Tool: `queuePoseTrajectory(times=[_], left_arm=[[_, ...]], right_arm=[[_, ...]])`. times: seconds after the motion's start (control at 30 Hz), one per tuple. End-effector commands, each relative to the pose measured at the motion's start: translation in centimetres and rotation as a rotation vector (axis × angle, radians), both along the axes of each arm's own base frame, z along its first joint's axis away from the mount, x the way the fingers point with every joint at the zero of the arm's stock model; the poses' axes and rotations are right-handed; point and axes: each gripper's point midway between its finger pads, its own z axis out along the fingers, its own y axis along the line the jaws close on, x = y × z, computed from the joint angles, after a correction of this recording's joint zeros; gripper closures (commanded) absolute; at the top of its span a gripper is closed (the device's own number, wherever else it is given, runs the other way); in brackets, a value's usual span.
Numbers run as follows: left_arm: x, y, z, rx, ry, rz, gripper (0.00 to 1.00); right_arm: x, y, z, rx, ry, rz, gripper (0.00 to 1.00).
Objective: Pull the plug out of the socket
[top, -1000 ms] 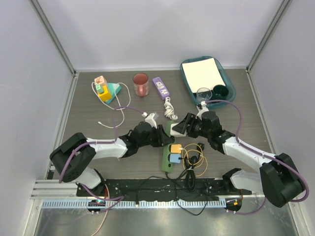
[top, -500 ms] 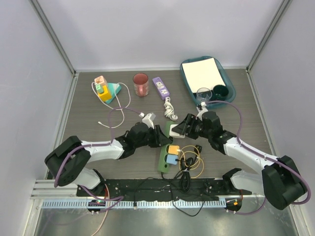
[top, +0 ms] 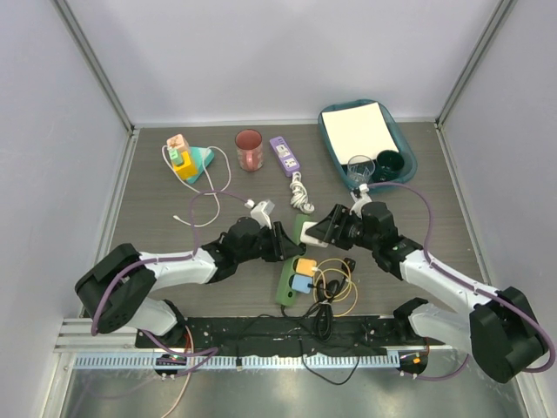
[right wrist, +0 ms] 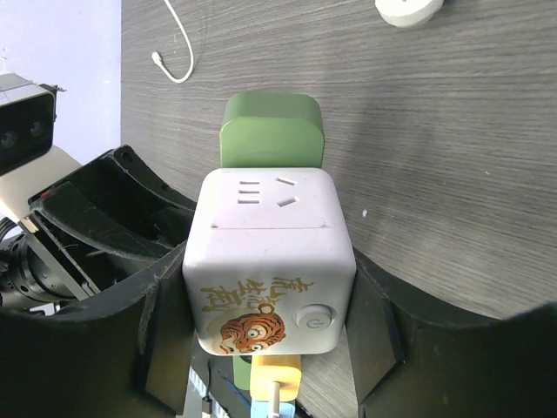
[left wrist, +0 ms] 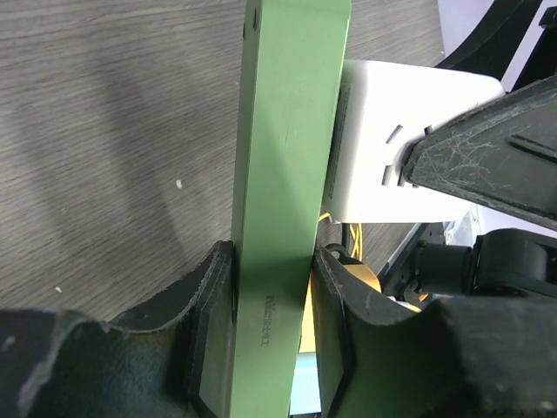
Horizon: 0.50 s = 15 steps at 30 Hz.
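The left gripper (left wrist: 270,344) is squeezing the green socket (left wrist: 283,174). The right gripper (right wrist: 270,324) is squeezing the white plug (right wrist: 270,252) at its 12 o'clock end. The socket is sliding toward 9 o'clock, but the plug is still sticking on.

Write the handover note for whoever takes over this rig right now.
Left tool: shut on the green power strip.
Right tool: shut on the white cube plug, one finger on each side.
Position: the plug sits against the strip's face near its far end, and no gap shows between them.
Done: both grips are set.
Left to do: pull the plug straight off while the left tool holds the strip.
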Motion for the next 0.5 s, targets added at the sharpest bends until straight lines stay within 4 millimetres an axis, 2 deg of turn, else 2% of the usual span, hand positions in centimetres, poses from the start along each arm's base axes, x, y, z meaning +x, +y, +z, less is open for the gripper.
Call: queuePoseTrajectory(times=[0.0,0.03,0.1,0.13,0.23,0.3,0.33,0.37,0.4,0.43,0.47], left_arm=[[2.4,5.4,-3.7,0.202,0.033,0.212,1.00],[2.5,5.5,-3.7,0.204,0.033,0.218,1.00],[2.5,5.7,-3.9,0.209,0.032,0.230,1.00],[2.6,5.7,-3.9,0.204,0.034,0.232,1.00],[2.5,5.3,-4.1,0.195,0.043,0.219,1.00],[2.4,5.4,-4.4,0.206,0.055,0.220,1.00],[2.4,5.4,-4.5,0.203,0.062,0.228,1.00],[2.4,5.3,-4.5,0.198,0.071,0.232,1.00],[2.4,5.2,-4.5,0.188,0.080,0.235,1.00],[2.2,5.0,-4.4,0.174,0.091,0.229,1.00],[2.2,4.7,-4.3,0.153,0.106,0.238,1.00]], right_arm=[[1.7,-1.4,0.6,-0.025,-0.056,-0.063,0.99],[2.2,-1.2,1.9,-0.027,-0.085,-0.061,0.99],[2.3,-1.7,2.7,-0.066,-0.091,-0.069,0.99],[2.7,-2.0,4.1,-0.080,-0.123,-0.087,0.99],[3.1,-2.8,4.8,-0.121,-0.154,-0.104,0.99],[3.1,-2.6,4.6,-0.115,-0.154,-0.106,0.99],[2.7,-2.6,3.2,-0.105,-0.131,-0.107,0.99],[2.5,-2.3,3.1,-0.064,-0.132,-0.100,0.99],[2.8,-1.6,4.0,0.011,-0.156,-0.109,0.99],[2.0,-1.6,2.1,0.030,-0.122,-0.107,0.99],[1.9,-1.2,1.7,0.052,-0.114,-0.096,0.99]])
